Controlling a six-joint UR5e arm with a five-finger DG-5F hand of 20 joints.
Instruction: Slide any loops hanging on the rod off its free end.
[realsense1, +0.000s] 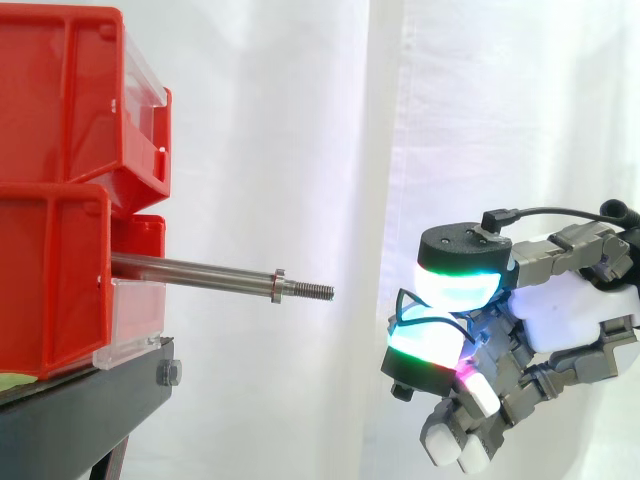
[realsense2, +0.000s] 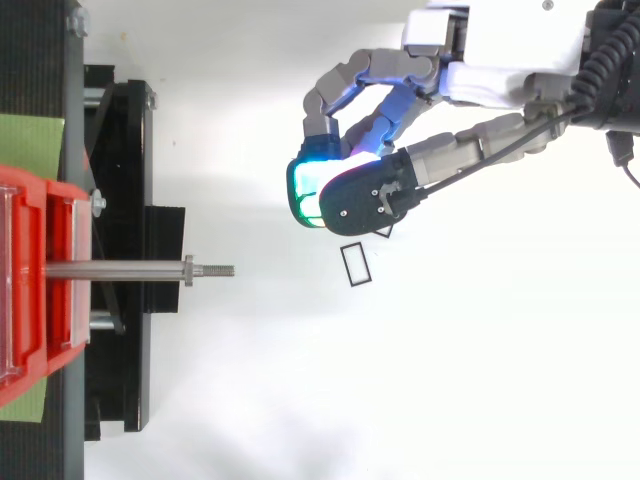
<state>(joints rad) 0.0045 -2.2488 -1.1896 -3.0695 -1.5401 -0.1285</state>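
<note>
Loop is off, job looks nearly done.
The shiny metal rod (realsense1: 200, 270) is bare. A thin black wire loop (realsense2: 355, 264) sits past the rod's tip, in the robot hand (realsense1: 560, 310). The hand holds it. Next, I think, it drops it clear of the rod.

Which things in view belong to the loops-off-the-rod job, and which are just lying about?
Job:
rod, bare of loops
small black rectangular loop, off the rod, in the hand
hand, beyond the rod's free end

Just there:
red bins
black stand
white curtain
green sheet under the bins
</note>
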